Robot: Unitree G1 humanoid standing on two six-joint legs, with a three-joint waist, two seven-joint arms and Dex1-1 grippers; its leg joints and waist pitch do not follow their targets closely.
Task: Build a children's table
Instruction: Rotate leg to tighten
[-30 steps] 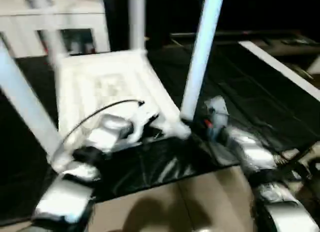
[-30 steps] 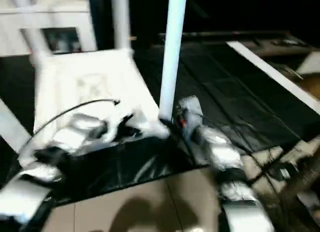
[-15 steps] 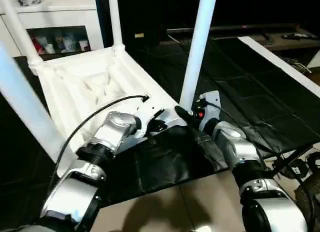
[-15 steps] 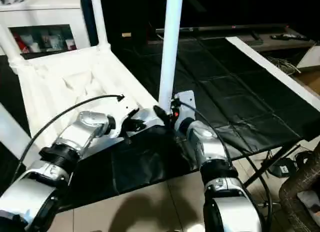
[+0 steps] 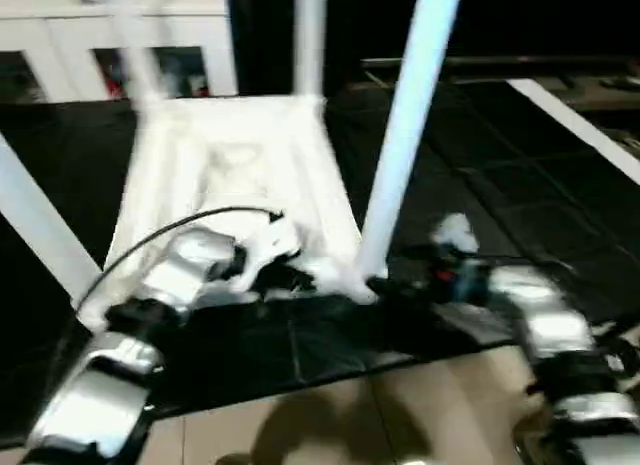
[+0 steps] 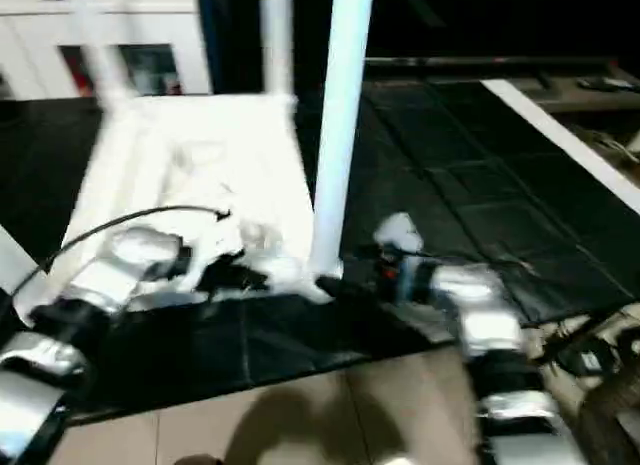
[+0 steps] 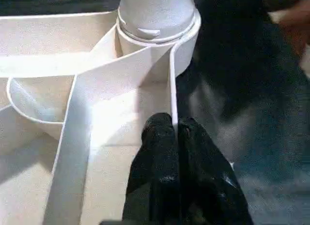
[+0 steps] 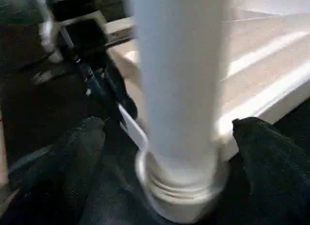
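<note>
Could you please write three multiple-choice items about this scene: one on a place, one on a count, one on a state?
1. Where do the left gripper's fingers sit?
A. On the thin frame wall of the children's table, beside a corner leg socket
B. On the floor tiles
C. On the white cabinet

2. How many legs stand up from the upturned table?
A. One
B. Two
C. Four

3. How do the right gripper's fingers stand?
A. Shut on a cable
B. Apart, one on each side of the near leg
C. Shut flat on the mat

Key: 1 A, the left gripper pinches the frame wall of the children's table, seen in the left wrist view. 2 C, four legs rise from the corners in the head views. 3 B, the right gripper has its fingers wide apart around the near leg.
</note>
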